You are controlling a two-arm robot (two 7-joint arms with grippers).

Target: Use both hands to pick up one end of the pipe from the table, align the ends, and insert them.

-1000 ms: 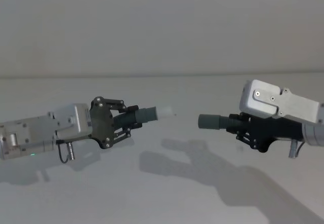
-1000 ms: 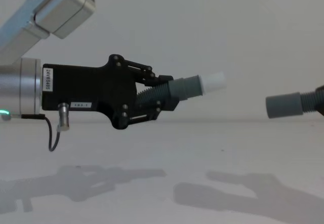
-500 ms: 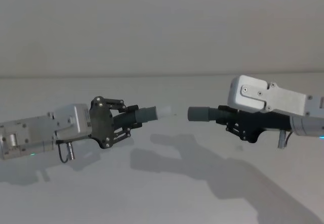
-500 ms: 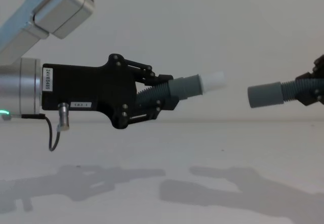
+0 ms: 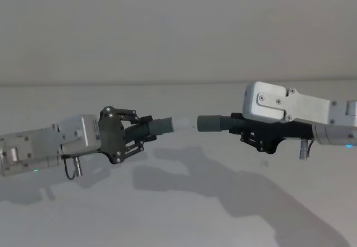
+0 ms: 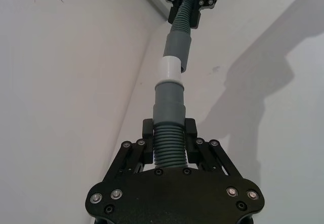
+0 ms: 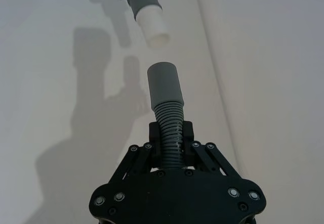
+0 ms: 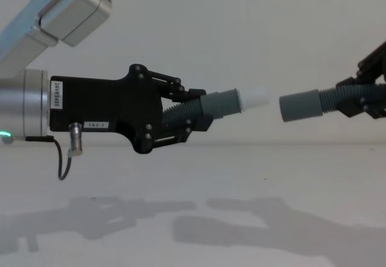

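Pipe ends (image 8: 277, 102) apart, fingers (image 8: 196, 122) clamping hoses

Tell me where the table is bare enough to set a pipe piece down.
The table lies bare under both raised arms. Crowded: midair between left gripper and right gripper, where the white tip nears the grey cuff.

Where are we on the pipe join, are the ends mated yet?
Not yet. Done: both pieces are off the table, the left gripper shut on the white-tipped hose, the right gripper shut on the grey-cuffed hose. In hand: ends face each other with a small gap, slightly offset. Left: final alignment and insertion.
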